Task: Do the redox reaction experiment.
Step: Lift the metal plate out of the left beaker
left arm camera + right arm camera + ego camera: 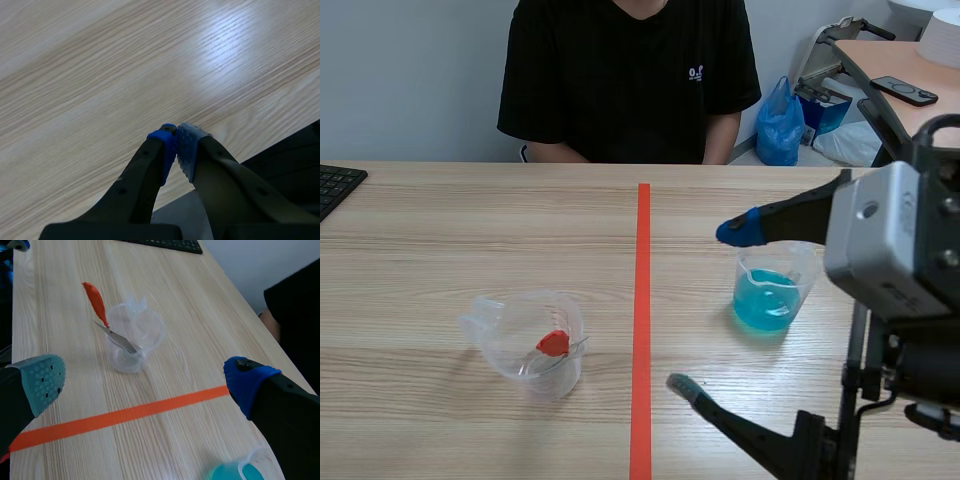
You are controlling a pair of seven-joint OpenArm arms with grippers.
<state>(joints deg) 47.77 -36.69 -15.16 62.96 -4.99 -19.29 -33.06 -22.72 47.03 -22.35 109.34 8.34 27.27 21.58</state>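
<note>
Right jaws are spread wide, nothing in them. One blue pad (pixel 738 232) hangs just right of the orange tape line (pixel 642 300), above the blue-liquid beaker (pixel 772 295); the grey-green pad (pixel 682 384) sits low, almost at the line. That beaker stands on the tabletop (pixel 420 250), right of the line. Left of the line, well apart from it, is the clear beaker (pixel 530 345), with a red-tipped metal tool (pixel 553 343) leaning inside. Left jaws are closed, pad against pad (pixel 167 145), gripping nothing, over bare wood; where they are relative to the line, can't tell. Past the line's far end sits a person in a black shirt (pixel 630 80).
</note>
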